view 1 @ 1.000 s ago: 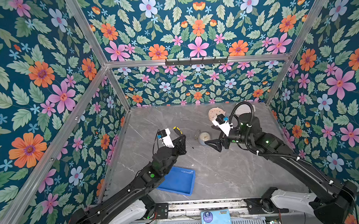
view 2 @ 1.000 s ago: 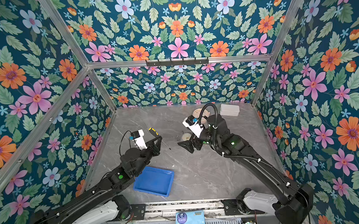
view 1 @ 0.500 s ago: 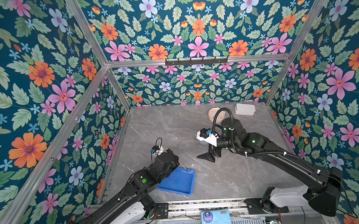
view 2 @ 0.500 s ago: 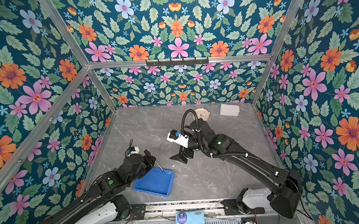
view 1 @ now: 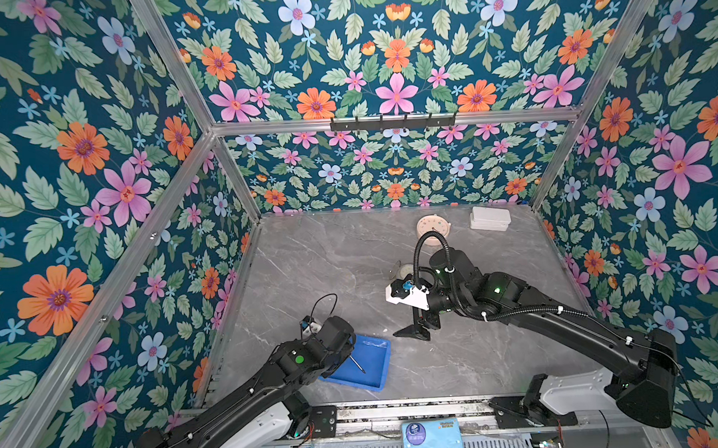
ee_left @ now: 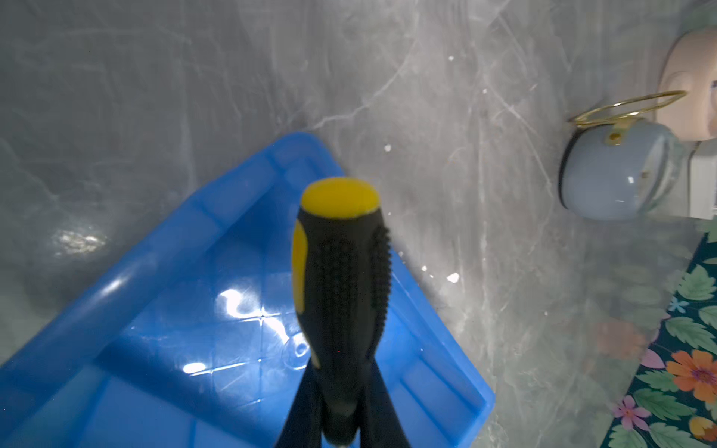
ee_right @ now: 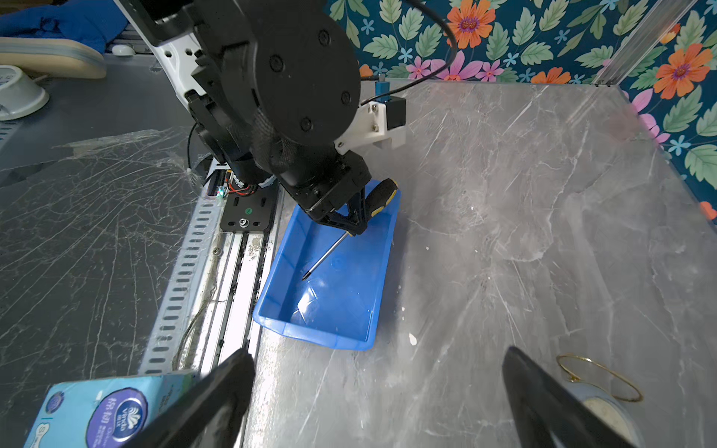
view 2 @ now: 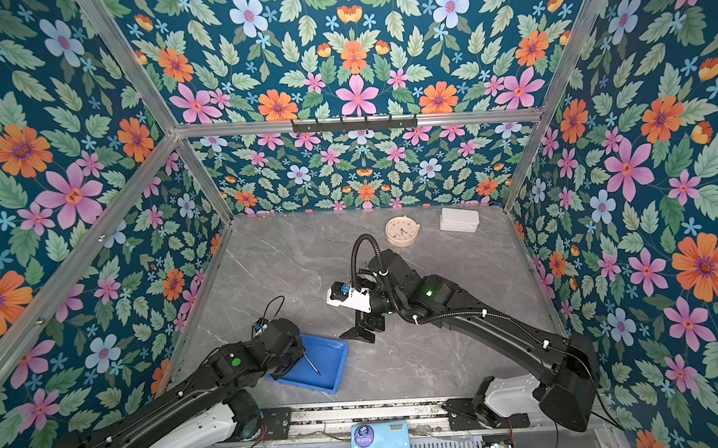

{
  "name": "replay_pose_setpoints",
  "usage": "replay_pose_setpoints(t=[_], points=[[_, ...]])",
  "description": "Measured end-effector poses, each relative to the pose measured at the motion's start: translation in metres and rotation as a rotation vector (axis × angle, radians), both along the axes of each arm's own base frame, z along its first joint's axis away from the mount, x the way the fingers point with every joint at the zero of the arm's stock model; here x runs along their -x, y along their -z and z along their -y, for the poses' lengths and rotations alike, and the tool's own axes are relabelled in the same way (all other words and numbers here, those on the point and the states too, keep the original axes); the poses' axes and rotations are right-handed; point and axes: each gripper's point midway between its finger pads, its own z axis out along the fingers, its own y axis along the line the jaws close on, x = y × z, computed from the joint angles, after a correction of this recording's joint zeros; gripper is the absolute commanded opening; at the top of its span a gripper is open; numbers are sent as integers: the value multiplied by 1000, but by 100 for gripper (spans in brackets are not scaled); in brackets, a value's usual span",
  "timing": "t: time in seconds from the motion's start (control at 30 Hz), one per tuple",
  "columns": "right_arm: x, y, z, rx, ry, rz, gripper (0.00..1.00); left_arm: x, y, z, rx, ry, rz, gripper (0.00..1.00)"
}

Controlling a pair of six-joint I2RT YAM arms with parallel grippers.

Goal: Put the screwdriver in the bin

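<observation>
**Left gripper [ee_right: 353, 227] gripping small black-and-yellow-handled screwdriver [ee_right: 326, 254] above shallow bright blue plastic bin [view 1: 375, 349]**

The grey marble-patterned table [view 1: 330, 268] is filling the lower middle of both top views. The black left arm [view 1: 248, 400] is reaching in from the lower left of the frame, the black right arm [view 1: 561, 320] from the lower right. The bin is sitting low and left of centre, close to the table's near edge. A white lidded box [view 1: 489, 218] is lying right of centre at the table's far edge, a round cream-faced clock [view 1: 432, 229] just to its left. A small grey-blue alarm clock [ee_left: 617, 174] with a gold wire handle is sitting near mid-frame, partly behind the right arm. The right gripper [view 1: 416, 330] is hovering over bare table just up and right of the bin, jaws spread wide with nothing between them. The left gripper's jaws are pinching narrowly on the handle's lower end; the thin silvery shaft is slanting down inside the bin's walls, and whether its tip is touching the floor cannot be told
</observation>
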Motion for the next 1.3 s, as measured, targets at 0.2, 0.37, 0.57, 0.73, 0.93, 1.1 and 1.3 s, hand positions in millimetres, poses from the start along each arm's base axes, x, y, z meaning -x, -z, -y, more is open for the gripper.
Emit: replay_pose_setpoints(t=[0.2,0.37,0.57,0.73,0.93,1.1,1.3], points=[[-1,5,3,14,9,9,99,7,19,-1,-24,-7,-69,0],[0,6,6,20,16,11,99,9,28,2,-36,-1,-99,11],[1,8,9,23,20,13,99,4,24,5,-45,7,-90,46],[1,8,9,25,24,15,99,-1,13,6,-39,11,-56,61],[-7,7,9,20,51,46,99,-7,-1,6,-55,21,-19,75],[-13,-3,12,-18,83,44,99,-25,-27,12,-82,83,86,85],[-25,-17,24,-90,164,10,99,-62,-68,13,-174,129,314,89]])
